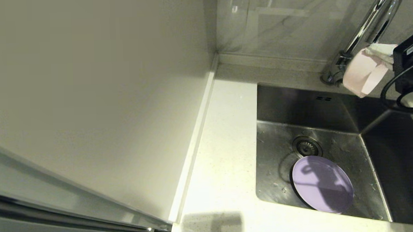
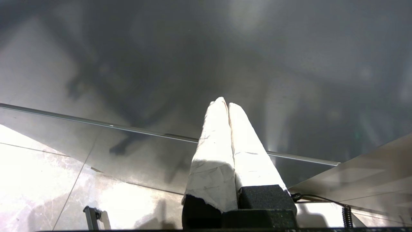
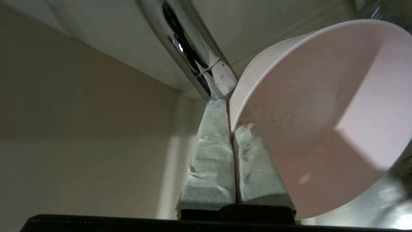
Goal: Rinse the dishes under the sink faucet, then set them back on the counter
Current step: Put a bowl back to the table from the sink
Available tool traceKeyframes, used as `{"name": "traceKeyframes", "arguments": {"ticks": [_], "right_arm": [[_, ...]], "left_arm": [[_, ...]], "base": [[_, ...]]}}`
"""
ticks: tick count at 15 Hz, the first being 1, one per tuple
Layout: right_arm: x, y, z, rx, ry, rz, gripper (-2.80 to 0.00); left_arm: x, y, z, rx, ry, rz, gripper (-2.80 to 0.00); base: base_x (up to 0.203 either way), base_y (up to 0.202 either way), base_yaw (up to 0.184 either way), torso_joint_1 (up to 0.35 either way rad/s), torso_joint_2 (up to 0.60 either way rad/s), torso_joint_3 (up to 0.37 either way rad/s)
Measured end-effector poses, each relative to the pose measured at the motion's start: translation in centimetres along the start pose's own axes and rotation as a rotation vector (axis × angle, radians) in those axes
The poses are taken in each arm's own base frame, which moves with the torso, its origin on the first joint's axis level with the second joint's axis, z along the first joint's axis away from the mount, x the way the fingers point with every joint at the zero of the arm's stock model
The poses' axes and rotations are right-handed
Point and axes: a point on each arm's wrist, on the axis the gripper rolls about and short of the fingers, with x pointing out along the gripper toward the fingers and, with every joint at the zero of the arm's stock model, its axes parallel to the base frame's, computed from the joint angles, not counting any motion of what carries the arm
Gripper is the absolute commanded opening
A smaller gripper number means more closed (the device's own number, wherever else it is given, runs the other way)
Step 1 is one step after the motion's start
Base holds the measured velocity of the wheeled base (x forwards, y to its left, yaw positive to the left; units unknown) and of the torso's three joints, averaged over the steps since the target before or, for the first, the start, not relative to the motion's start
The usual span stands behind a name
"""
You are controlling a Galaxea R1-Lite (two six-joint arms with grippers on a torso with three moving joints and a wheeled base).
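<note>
The right gripper (image 3: 230, 129), clamped on the rim of the pink bowl (image 3: 322, 122), holds it tipped just beside the faucet (image 3: 193, 54) spout, above the sink (image 1: 329, 101).

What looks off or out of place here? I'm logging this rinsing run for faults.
Nothing looks spilled or damaged. The right gripper pinches the rim of the pink bowl, tipped on its side beside the faucet. The lilac plate lies slightly tilted in the sink.
</note>
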Motion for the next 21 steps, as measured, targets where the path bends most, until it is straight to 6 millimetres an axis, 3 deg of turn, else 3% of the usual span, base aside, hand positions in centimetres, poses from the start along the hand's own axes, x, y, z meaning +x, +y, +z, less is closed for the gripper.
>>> {"name": "traceKeyframes", "arguments": {"ticks": [2,5,10,12,16,21], "right_arm": [[-0.3,-0.1,0.9,0.139,-0.012,0.017,-2.8],[-0.9,-1.8,2.5,0.176,-0.106,-0.004,-2.8],[-2.5,-5.7,2.1,0.189,-0.122,-0.112,-2.8],[-2.8,-6.3,2.6,0.238,-0.136,-0.121,-2.8],[-3.8,-5.8,6.1,0.291,-0.243,0.014,-2.8],[-7.2,-3.2,9.3,0.363,-0.285,0.419,-2.8]], "left_arm": [[0.0,0.0,0.0,0.0,0.0,0.0,-2.8],[0.0,0.0,0.0,0.0,0.001,0.0,-2.8],[0.0,0.0,0.0,-0.001,0.0,0.001,-2.8],[0.0,0.0,0.0,0.0,0.0,0.002,-2.8],[0.0,0.0,0.0,0.0,0.0,0.0,-2.8],[0.0,0.0,0.0,0.0,0.0,0.0,-2.8]], "base": [[0.0,0.0,0.0,0.0,0.0,0.0],[0.0,0.0,0.0,0.0,0.0,0.0],[0.0,0.0,0.0,0.0,0.0,0.0],[0.0,0.0,0.0,0.0,0.0,0.0],[0.0,0.0,0.0,0.0,0.0,0.0],[0.0,0.0,0.0,0.0,0.0,0.0]]}}
